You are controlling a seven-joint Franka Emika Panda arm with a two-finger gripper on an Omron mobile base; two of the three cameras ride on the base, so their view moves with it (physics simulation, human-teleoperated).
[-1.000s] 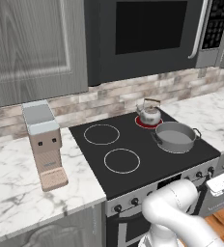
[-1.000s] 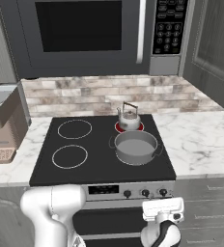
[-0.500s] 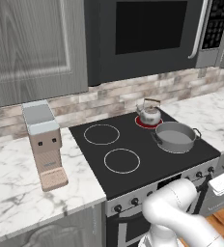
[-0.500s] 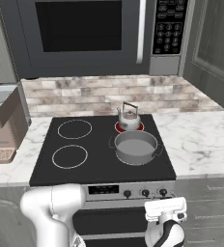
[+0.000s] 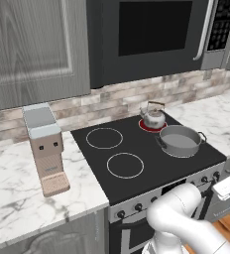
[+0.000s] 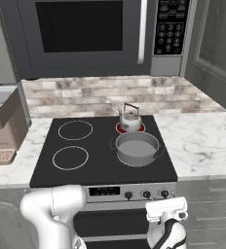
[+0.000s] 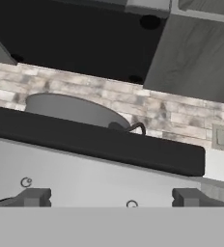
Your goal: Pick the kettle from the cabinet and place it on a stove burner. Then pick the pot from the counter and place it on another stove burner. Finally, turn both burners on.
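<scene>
The white arm is bending low in front of the stove, its hand hanging below the cooktop's front edge near the right-hand knobs, and the gripper is pointing up and in at the control panel with its jaws spread wide, grasping nothing. The counter, a white marble slab with grey veins, is lying on both sides of the black glass cooktop, and the grey wood-grain cabinet is hanging closed at the upper left. The pot, wide, shallow and grey with dark loop handles, is sitting on the front right ring; in the hand view its rounded wall is rising just behind the cooktop's dark edge, above and between the finger tips, well apart from them. The kettle, small and silver-grey with an arched brown handle, is standing on the rear right stove burner, which is glowing red, just behind the pot.
</scene>
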